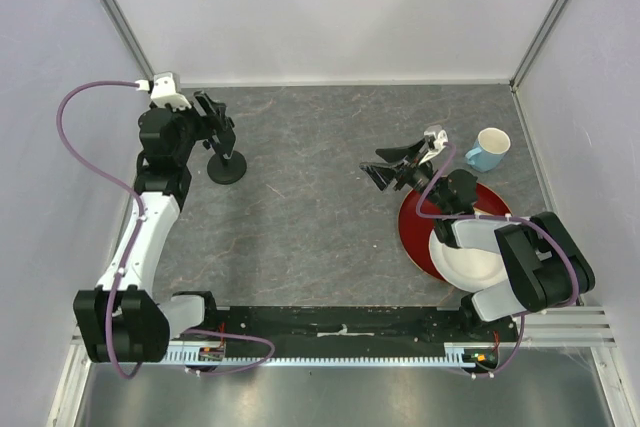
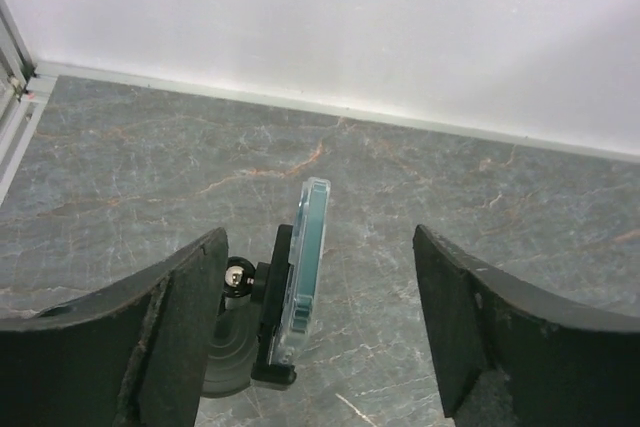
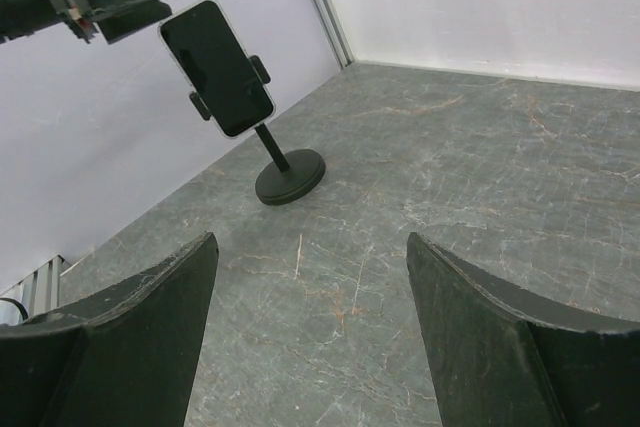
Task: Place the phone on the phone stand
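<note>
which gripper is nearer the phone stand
Left. The left gripper is right at the phone stand, open just above the phone; the right gripper is across the table, by the red plate.

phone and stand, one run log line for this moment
phone: seated in stand cradle | left gripper: open, just above phone, not touching | right gripper: open, empty | task: placement looks done

Phone (image 3: 215, 67) sits in the cradle of the phone stand (image 3: 290, 179), far left on the table (image 1: 320, 217); left gripper (image 2: 320, 247) is just above it, apart from it; right gripper (image 1: 385, 169) hangs right of centre; behind it, near right, small plate (image 1: 465, 267) on larger plate (image 1: 415, 232); mug (image 1: 487, 149) further back.
</note>
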Controlling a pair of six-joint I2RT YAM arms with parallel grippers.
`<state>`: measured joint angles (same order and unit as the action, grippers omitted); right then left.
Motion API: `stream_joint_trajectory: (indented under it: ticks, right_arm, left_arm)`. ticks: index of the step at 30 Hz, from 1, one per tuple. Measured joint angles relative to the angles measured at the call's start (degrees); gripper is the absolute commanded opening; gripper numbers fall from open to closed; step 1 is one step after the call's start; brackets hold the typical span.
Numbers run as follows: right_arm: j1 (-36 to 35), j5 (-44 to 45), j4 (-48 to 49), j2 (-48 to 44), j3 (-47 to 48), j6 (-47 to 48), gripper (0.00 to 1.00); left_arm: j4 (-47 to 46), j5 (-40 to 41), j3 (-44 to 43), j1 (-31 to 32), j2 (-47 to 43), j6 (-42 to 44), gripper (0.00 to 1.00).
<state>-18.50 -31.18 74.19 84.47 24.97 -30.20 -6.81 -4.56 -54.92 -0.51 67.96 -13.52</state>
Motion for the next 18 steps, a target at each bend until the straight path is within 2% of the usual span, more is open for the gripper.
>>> stream_joint_trajectory:
  ticks: [1, 2, 9, 13, 18]
  right_arm:
    - [0.0, 0.0, 0.0, 0.0, 0.1, 0.0, 0.83]
    - [0.0, 0.0, 0.0, 0.1, 0.2, 0.0, 0.84]
    - [0.0, 4.2, -2.1, -0.7, 0.5, 0.4, 0.88]
    - [0.0, 13.2, -12.0, -6.3, 0.8, 2.0, 0.90]
    - [0.0, 38.8, -32.6, -18.2, 3.0, 2.3, 0.95]
  left_arm:
    - [0.1, 0.1, 0.3, 0.0, -1.0, -0.3, 0.69]
    - [0.2, 0.3, 0.5, 0.0, -2.5, -0.5, 0.67]
    - [-2.8, 0.9, 4.0, 2.2, -14.6, -0.9, 0.68]
    - [-5.1, -1.1, 4.0, 12.0, -16.0, 2.8, 0.70]
    - [-4.2, -1.7, 4.0, 27.5, -15.6, 11.2, 0.70]
